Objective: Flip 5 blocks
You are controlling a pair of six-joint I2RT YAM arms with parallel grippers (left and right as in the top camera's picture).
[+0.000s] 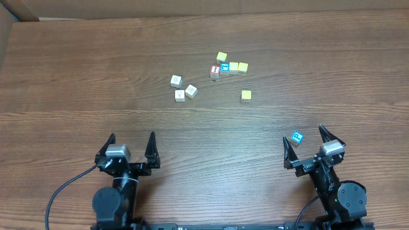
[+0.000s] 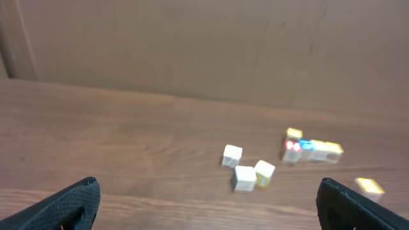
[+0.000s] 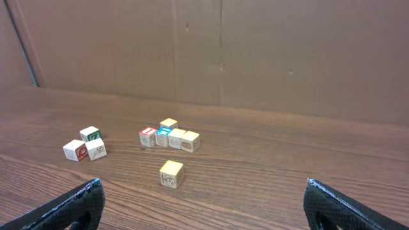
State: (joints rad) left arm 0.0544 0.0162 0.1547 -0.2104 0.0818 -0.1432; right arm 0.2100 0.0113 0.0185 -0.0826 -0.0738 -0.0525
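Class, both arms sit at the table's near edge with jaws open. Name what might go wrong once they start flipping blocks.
1. The lone blue block lies right by the open right gripper and does not show in the right wrist view, so a downward move may knock it.
2. The red block touches its neighbours in a row; gripping one there may shove the others.
3. The three white blocks huddle closely, leaving little room for fingers.

Cream blocks (image 1: 191,91), yellow block (image 1: 246,95), blue-faced block (image 1: 296,137)
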